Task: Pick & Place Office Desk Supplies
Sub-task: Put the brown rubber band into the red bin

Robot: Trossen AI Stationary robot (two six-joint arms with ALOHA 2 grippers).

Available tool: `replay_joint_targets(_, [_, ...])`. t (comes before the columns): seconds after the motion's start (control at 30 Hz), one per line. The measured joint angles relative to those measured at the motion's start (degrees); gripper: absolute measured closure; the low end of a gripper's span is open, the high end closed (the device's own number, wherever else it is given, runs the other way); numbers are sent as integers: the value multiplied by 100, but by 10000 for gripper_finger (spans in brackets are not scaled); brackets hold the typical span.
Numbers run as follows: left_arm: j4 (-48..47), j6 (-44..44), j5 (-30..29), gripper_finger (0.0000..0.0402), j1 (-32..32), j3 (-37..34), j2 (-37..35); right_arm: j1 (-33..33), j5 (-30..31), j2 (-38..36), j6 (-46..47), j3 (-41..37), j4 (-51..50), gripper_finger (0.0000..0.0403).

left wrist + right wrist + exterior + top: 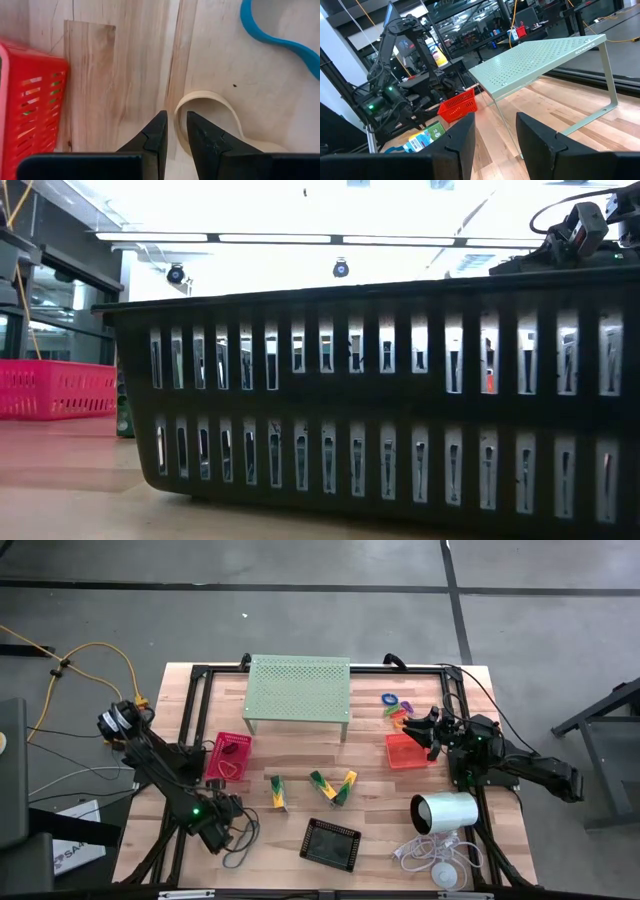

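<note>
A: Nearest is the black slotted plastic tray (331,844), light and stiff; take it by a rim wall. The left gripper (222,823) hangs just left of it over a beige looped band, fingers narrowly parted, holding nothing.

B: And past that?

A: The yellow-and-green cardboard boxes (332,787) at mid-table look springy and slippery; pinch them across their width. The pink-red mesh tray (229,756) sits left. Far right, the right gripper (432,732) hovers at the orange mesh tray (407,751), fingers apart, empty; the small coloured rings (395,704) lie beyond.

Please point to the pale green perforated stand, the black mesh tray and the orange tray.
pale green perforated stand (298,688), high view, middle of its top
black mesh tray (331,843), high view, its floor
orange tray (403,753), high view, its floor
</note>
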Motion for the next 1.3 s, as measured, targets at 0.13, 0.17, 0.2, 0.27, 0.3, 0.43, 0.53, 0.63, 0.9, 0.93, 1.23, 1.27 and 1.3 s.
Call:
replay_joint_targets(0.13, [7,1,12,336,0,0,68,0,0,1,-1,0,1,272])
replay_joint_targets(0.17, [4,1,14,336,1,0,72,1,0,1,-1,0,1,272])
replay_joint_targets(0.2, [3,2,15,336,0,0,72,1,0,-1,0,0,-1,272])
replay_joint_targets(0.27, [4,2,15,336,2,0,72,0,0,0,-1,1,0,272])
replay_joint_targets(0.3, [3,2,15,336,2,0,72,-1,0,0,1,1,1,272])
replay_joint_targets(0.43, [5,2,15,336,2,0,72,0,0,0,-1,2,1,272])
replay_joint_targets(0.53, [5,2,15,336,2,0,72,0,0,0,1,1,-1,272])
replay_joint_targets(0.63, [31,4,13,337,1,0,72,1,0,0,-1,0,1,272])
replay_joint_targets(0.9, [93,5,145,341,2,0,223,-1,0,1,1,2,1,272])
replay_joint_targets(0.93, [104,6,147,341,2,0,221,1,0,1,-1,0,0,272])
replay_joint_targets(1.23, [95,7,149,357,2,0,221,-1,0,-1,-1,0,1,272])
replay_joint_targets(1.27, [92,4,149,364,2,0,221,-2,0,1,1,0,-1,272])
replay_joint_targets(1.3, [94,4,149,372,2,0,221,-2,0,-1,1,2,-1,272])
